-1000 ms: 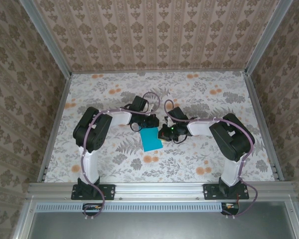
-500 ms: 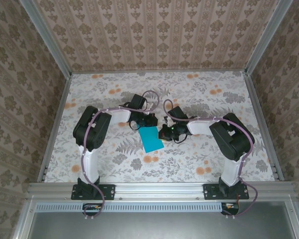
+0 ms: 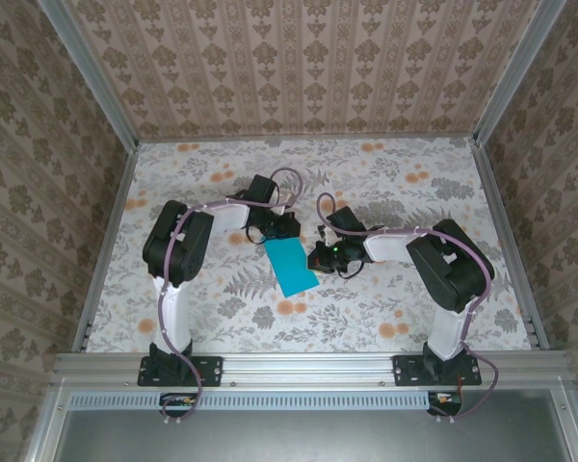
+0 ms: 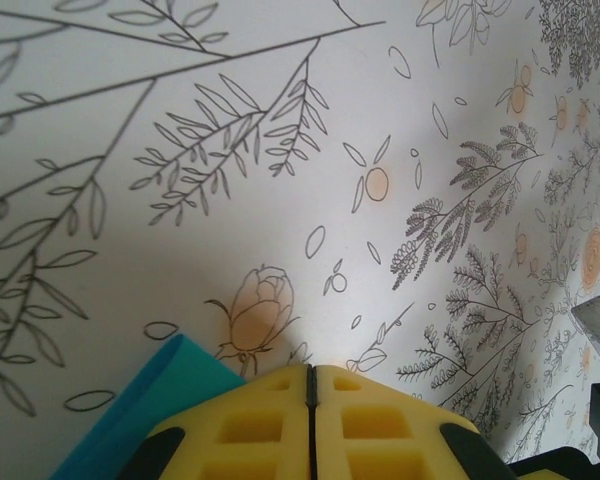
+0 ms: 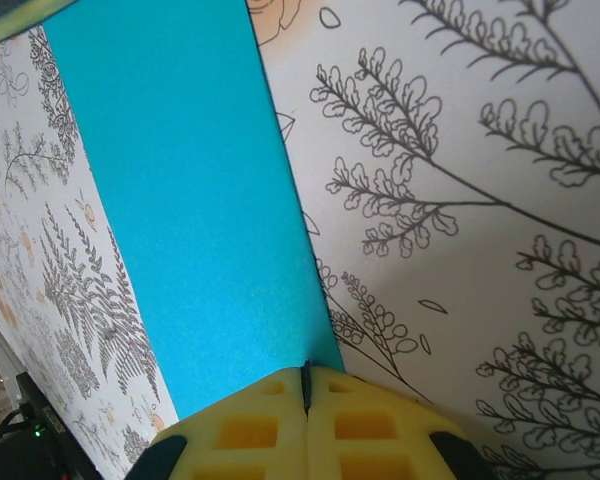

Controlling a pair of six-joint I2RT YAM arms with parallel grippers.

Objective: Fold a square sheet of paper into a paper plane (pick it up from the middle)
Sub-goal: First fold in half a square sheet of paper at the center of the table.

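Teal paper (image 3: 291,268) reads longer and narrower from above than a second ago, when it looked nearly square. Its top corner now sits further up-left. Left claw (image 3: 273,237) has shifted up and left with that corner; right claw (image 3: 315,258) has barely moved. Paper is mid-table (image 3: 385,183), between the two claws.

Left claw (image 4: 310,385): clenched, yellow pads (image 4: 250,425) pressed flat together. A strip of paper (image 4: 150,410) slips behind the left pad, off to the side of the seam. I can't tell whether it's pinched or just touching.

Right claw (image 5: 306,385): clenched, pads (image 5: 370,430) tight. The paper (image 5: 190,200) runs straight in under them across the seam line, so I call it gripped at the paper's right edge.
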